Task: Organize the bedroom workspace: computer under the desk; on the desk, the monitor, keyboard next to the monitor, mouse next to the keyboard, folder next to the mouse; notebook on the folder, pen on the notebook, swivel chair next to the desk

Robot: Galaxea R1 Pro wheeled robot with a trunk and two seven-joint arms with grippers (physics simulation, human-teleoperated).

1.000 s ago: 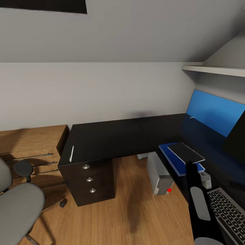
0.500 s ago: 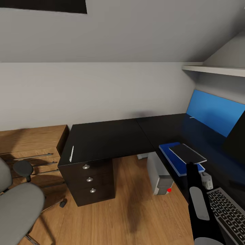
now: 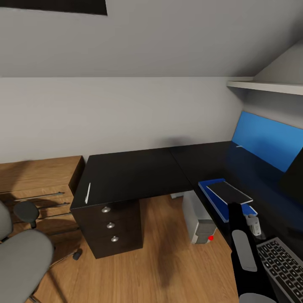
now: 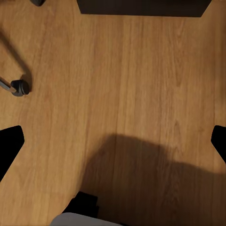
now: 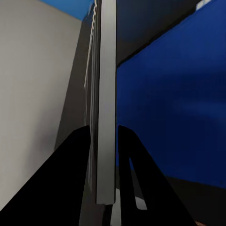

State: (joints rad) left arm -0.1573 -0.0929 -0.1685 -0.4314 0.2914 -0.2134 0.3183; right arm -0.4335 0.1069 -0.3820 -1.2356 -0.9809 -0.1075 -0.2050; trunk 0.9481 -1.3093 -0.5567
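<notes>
I have the notebook (image 3: 229,192) pinched edge-on in my right gripper (image 5: 104,141), both fingers (image 5: 77,160) closed against its flat faces in the right wrist view. It hangs just over the blue folder (image 3: 212,190), which lies on the black desk (image 3: 134,172) beyond the keyboard (image 3: 283,265), its long axis running away from me along the desk edge. I judge lowering it flat is next. The pen (image 3: 88,193) lies well apart, above the drawers. My left gripper (image 4: 113,141) is spread wide over the floor, holding nothing.
</notes>
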